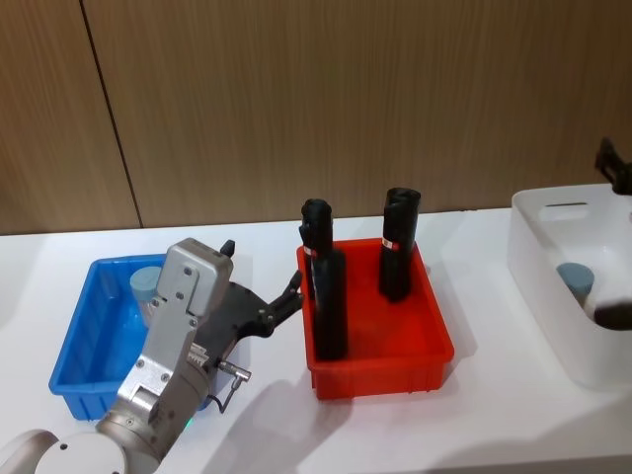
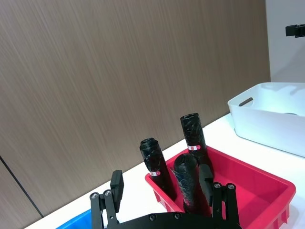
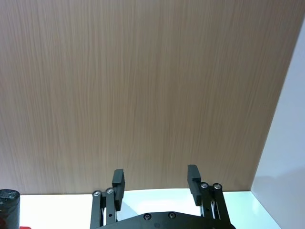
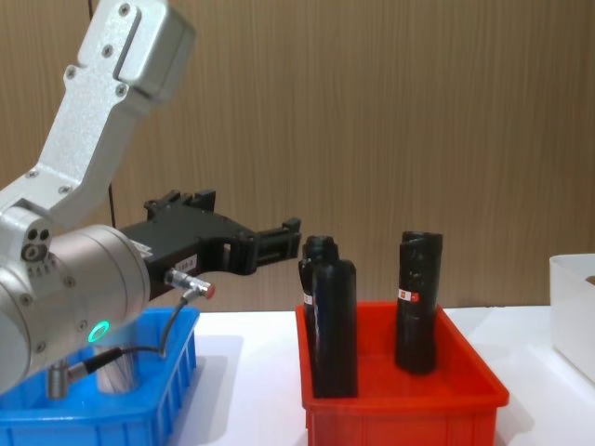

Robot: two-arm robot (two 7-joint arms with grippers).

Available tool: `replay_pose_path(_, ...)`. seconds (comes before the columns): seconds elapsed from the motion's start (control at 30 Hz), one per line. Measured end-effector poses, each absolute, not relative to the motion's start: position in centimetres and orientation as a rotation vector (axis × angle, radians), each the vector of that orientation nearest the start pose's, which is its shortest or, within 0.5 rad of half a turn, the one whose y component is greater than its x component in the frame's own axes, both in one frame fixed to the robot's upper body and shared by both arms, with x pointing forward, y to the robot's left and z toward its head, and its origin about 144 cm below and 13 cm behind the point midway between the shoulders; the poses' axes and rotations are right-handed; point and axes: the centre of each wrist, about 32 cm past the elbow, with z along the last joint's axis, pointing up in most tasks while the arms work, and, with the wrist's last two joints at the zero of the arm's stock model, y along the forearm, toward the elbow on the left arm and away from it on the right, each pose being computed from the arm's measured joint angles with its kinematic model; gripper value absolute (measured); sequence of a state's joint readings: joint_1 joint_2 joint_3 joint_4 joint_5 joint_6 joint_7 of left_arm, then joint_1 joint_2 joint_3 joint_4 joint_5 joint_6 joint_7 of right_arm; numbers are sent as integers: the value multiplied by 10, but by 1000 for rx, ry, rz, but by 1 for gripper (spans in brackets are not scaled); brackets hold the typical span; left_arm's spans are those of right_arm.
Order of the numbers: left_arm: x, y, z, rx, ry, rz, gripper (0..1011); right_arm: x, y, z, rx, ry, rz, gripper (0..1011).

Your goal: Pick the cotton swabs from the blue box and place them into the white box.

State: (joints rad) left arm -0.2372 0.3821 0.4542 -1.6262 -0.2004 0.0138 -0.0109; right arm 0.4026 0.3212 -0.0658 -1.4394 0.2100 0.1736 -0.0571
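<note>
The blue box (image 1: pixel 84 341) stands at the left with one cotton swabs jar (image 1: pixel 148 285) in its far part. My left gripper (image 1: pixel 265 272) hovers over the box's right side, pointing toward the red bin. Its jaws stand open and empty in the left wrist view (image 2: pixel 161 183). The white box (image 1: pixel 548 272) sits at the far right and holds another cotton swabs jar (image 1: pixel 575 279). Above that box hangs my right gripper (image 1: pixel 614 168), open and empty in the right wrist view (image 3: pixel 155 180).
A red bin (image 1: pixel 375 365) with three tall black cylinders (image 1: pixel 327 296) stands between the two boxes, close to the left gripper's fingertips. A wooden wall (image 1: pixel 296 99) backs the white table (image 1: pixel 494 425).
</note>
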Motion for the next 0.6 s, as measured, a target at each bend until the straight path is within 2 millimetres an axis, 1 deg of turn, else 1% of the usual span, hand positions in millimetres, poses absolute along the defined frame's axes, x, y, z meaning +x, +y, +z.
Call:
replay_pose_path(0.03,492,198,1204,61,-268,1124,1003,559,-315,1263,-23,-162,-1631,798)
replay_pose_path(0.07,492,198,1204,61,-268,1124,1003,560,-314,1263,-22,-161,-1632,856)
replay_pose_path(0.1,492,198,1204,61,-268,1124,1003,561,-314,1263,-21,-160,-1633,892)
replay_pose_path(0.23,492,198,1204,61,-268,1124,1003,562,-313,1264,-19,-161,-1634,955)
replay_pose_path(0.27,492,198,1204,61,-268,1124,1003,562,-312,1264,-19,-161,-1634,999)
replay_pose_path(0.6,492,198,1204,61,-268,1124,1003,561,-311,1266,-10,-169,-1632,1002)
